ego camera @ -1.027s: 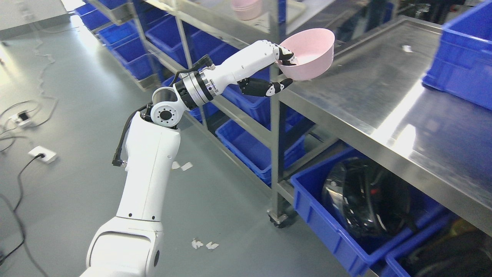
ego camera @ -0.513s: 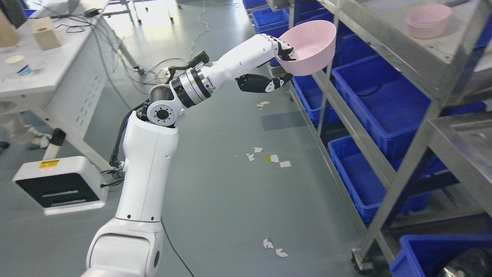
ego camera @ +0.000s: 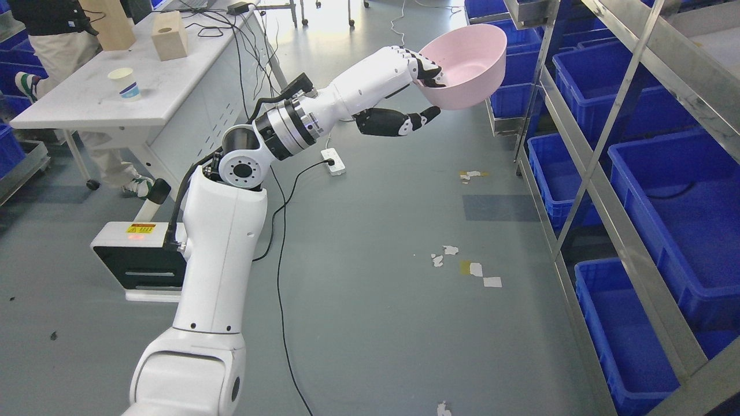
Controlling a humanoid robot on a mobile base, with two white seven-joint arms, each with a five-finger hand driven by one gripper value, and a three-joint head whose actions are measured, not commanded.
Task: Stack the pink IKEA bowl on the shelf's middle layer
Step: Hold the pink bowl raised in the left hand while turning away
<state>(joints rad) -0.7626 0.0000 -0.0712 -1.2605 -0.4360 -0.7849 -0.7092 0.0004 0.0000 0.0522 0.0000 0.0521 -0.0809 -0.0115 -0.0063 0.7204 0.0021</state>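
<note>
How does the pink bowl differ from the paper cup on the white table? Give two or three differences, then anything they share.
The pink bowl is wide and shallow; the paper cup is narrow and tall. The bowl is held tilted in the air by the left hand; the cup stands upright on the white table. The bowl is plain pink; the cup is white with a blue mark. Both are open-topped.
</note>
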